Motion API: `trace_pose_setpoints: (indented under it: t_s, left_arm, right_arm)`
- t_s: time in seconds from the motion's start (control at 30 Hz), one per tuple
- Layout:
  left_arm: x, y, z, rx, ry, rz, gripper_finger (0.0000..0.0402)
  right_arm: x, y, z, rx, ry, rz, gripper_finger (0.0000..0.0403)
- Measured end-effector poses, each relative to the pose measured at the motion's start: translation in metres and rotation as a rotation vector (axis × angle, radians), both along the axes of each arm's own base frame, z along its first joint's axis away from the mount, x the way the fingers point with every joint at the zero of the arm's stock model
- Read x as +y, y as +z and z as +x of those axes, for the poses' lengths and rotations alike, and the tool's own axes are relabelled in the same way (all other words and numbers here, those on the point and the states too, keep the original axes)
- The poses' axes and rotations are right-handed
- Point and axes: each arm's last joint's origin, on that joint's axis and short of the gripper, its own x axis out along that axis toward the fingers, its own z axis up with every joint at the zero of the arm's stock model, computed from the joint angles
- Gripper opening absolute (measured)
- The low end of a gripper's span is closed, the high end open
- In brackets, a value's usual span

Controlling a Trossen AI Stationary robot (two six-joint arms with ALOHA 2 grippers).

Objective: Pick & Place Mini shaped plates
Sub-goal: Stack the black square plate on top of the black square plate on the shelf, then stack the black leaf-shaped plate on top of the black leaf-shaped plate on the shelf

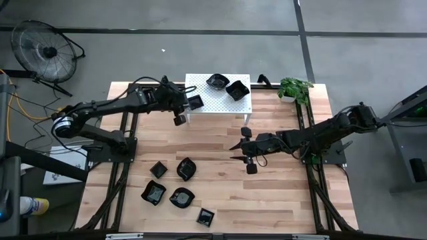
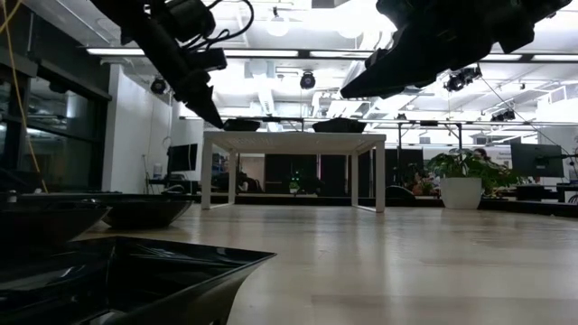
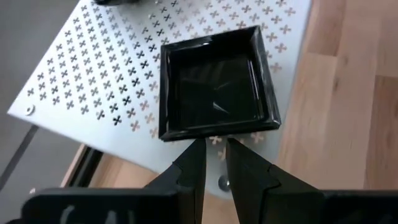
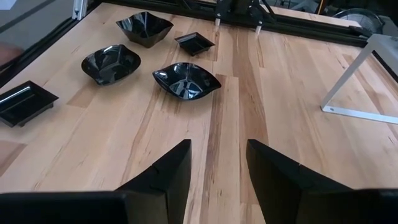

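A square black mini plate (image 3: 217, 87) lies flat on the white perforated stand (image 1: 200, 87), near its left near corner. My left gripper (image 3: 216, 144) stands just short of the plate's nearest rim, its fingers a narrow gap apart with the stand showing between them. Two more plates (image 1: 215, 81) (image 1: 237, 89) sit on the stand's far right part. Several plates (image 4: 186, 79) (image 4: 111, 62) rest on the wood at the near left. My right gripper (image 4: 217, 144) hovers open over the table's middle right, with nothing between its fingers. My left gripper's fingertips (image 3: 200, 144) come slanting down at the square plate's rim (image 3: 211, 132) on the side toward the table's left. Whether they touch the rim, I cannot tell. Nothing sits between the fingers, and the plate rests on the stand's top.
A potted plant (image 1: 294, 89) stands at the far right of the table, beside the stand. Bare wood stretches between the near-left group of plates (image 1: 181, 197) and my right gripper (image 1: 236, 151). A fan (image 1: 43, 50) stands on the floor beyond the table's far left.
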Motion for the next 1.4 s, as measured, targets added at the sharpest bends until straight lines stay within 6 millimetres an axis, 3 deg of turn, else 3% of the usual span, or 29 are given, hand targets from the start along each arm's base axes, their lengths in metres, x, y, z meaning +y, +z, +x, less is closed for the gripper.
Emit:
trace_pose_setpoints:
  t_s: [0.5,0.73,1.0,1.4]
  left_arm:
    - [0.004,0.010,0.005,-0.053,-0.005,0.145,0.0060]
    - [-0.007,0.029,-0.017,-0.063,-0.037,0.168,0.0060]
    - [-0.032,0.040,-0.054,-0.067,-0.054,-0.015,0.0060]
    - [-0.103,0.029,-0.047,0.008,-0.137,-0.143,0.0060]
  right_arm:
    - [0.000,0.000,0.000,-0.002,-0.002,-0.001,0.0149]
    - [0.004,-0.002,-0.002,0.020,0.008,-0.005,0.0149]
    - [0.005,-0.002,-0.002,0.020,-0.012,0.004,0.0149]
    - [0.013,-0.005,-0.006,0.054,-0.074,0.019,0.0149]
